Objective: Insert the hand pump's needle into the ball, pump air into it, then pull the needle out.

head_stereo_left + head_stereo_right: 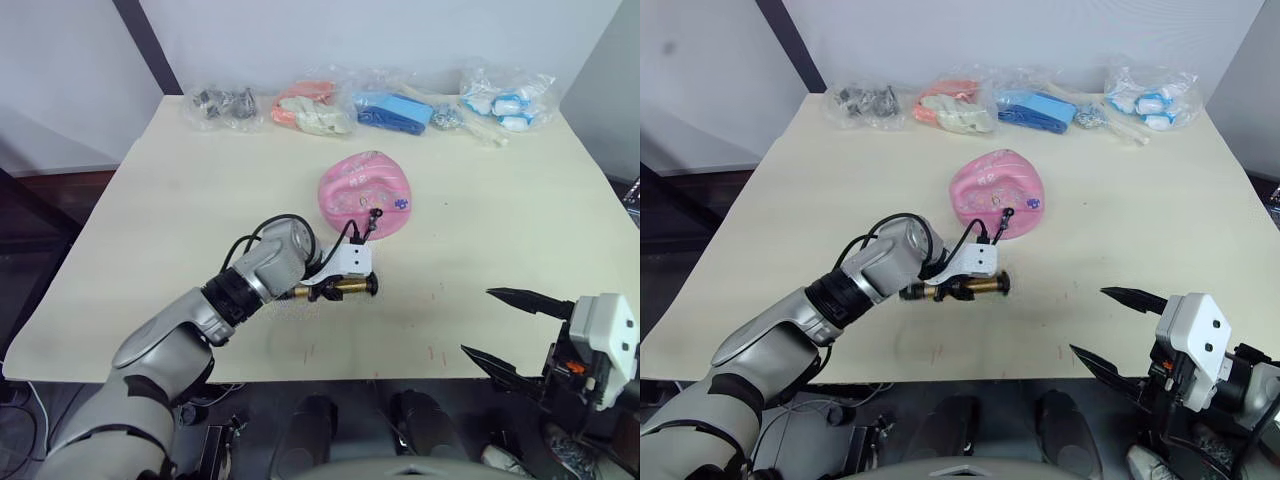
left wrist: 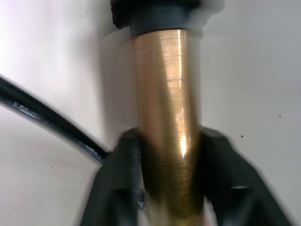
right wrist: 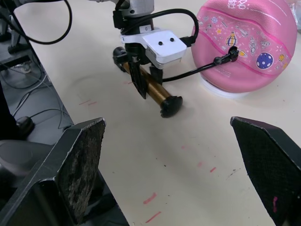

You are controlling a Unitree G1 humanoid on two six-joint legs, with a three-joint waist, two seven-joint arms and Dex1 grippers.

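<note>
The pink ball [image 1: 362, 190], dented and printed with small cartoons, lies mid-table. The hand pump [image 1: 343, 289], a gold cylinder with black caps, lies flat on the table in front of it. My left gripper [image 1: 330, 288] is shut across the cylinder [image 2: 169, 141], a black finger [image 2: 117, 183] on each side. The thin black hose [image 3: 188, 75] curves from the pump to the black needle fitting [image 3: 230, 53], which sits against the ball's near side; the pin itself is hidden. My right gripper [image 1: 508, 333] hovers open off the table's front right edge, apart from everything.
Along the table's far edge lie several clear bags: grey metal parts [image 1: 222, 105], orange and white items [image 1: 310, 108], blue items [image 1: 395, 110], blue-white items [image 1: 505, 100]. The table's front edge [image 1: 300, 378] runs well in front of the pump.
</note>
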